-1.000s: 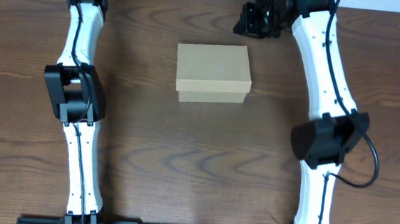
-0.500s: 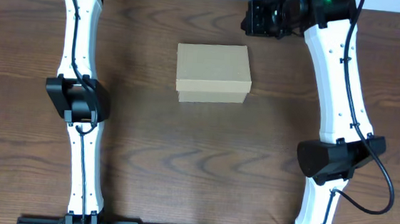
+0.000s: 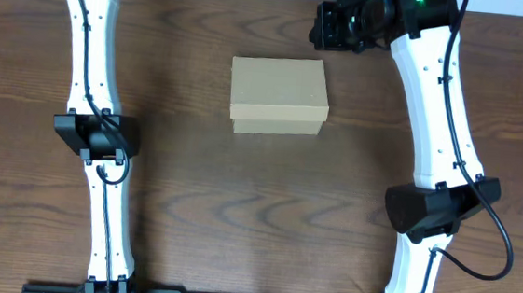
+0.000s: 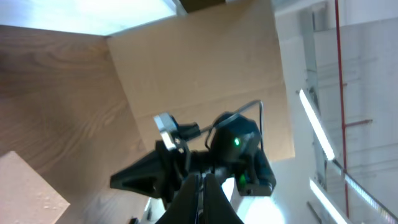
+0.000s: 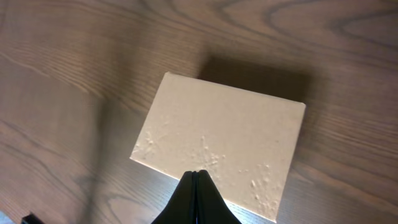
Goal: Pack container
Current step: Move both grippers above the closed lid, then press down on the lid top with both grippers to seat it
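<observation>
Resting closed on the wooden table [image 3: 193, 188], the tan cardboard box [image 3: 279, 95] lies just ahead of and below the right gripper [image 5: 194, 175], whose fingers are pressed together with nothing between them. The left gripper [image 4: 202, 182] is likewise pinched shut and empty. It is well apart from the box, and only one box corner shows low to its left.

Dark wood-grain table [image 3: 238, 201], lone closed tan cardboard container [image 3: 279, 95] lying flat near centre, toward far edge.
</observation>
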`<state>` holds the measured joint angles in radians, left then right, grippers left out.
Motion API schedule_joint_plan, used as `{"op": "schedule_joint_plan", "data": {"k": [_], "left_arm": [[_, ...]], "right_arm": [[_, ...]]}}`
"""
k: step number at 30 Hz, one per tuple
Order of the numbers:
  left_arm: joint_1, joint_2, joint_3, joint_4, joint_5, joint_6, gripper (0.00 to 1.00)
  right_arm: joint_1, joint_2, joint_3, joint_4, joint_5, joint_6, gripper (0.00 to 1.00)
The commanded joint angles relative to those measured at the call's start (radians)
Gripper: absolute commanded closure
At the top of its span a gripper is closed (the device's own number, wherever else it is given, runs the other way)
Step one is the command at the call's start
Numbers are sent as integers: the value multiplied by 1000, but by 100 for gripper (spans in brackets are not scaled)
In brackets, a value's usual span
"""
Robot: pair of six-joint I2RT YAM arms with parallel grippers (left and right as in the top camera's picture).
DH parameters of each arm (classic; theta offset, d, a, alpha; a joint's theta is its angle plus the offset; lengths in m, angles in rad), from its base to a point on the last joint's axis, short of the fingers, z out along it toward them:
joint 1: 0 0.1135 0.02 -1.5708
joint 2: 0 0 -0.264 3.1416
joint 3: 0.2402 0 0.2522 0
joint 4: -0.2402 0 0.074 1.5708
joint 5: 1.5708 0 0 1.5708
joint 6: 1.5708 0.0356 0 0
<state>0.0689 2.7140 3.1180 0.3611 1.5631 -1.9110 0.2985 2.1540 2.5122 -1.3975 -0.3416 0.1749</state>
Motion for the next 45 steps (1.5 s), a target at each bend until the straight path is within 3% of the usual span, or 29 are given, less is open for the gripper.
{"op": "schedule_joint_plan", "data": {"k": [1,9,15,20,23,25,29,31,40,45], "left_arm": [[28,-14,20,-53,-50,130,95],[65,-14,20,-197,-141,333,95],[68,-14,20,-376,-239,578,95],[68,-18,23,-758,-396,960,95],[63,-51,23,-1118,-652,1291,95],[41,-90,23,-1334,-903,1519,95],[-16,-150,23,-1549,-1214,1757,94],[-45,-178,23,-1629,-1286,1816,94],[-119,-256,23,-2036,-1293,1905,94],[-178,-272,4,-2051,-1184,1903,95]], "right_arm": [[19,-19,8,-2,1,-12,99],[19,-21,8,-14,2,-11,99],[19,-21,8,-35,1,-11,99],[19,-21,8,-46,-7,-11,99],[19,-22,8,-54,-6,-7,99],[19,-23,8,-56,-6,-7,99],[19,-23,8,-55,-5,-8,99],[19,-23,8,-61,-4,-8,99],[19,-22,7,-105,123,-8,99],[19,2,3,-105,209,-8,99]]}}
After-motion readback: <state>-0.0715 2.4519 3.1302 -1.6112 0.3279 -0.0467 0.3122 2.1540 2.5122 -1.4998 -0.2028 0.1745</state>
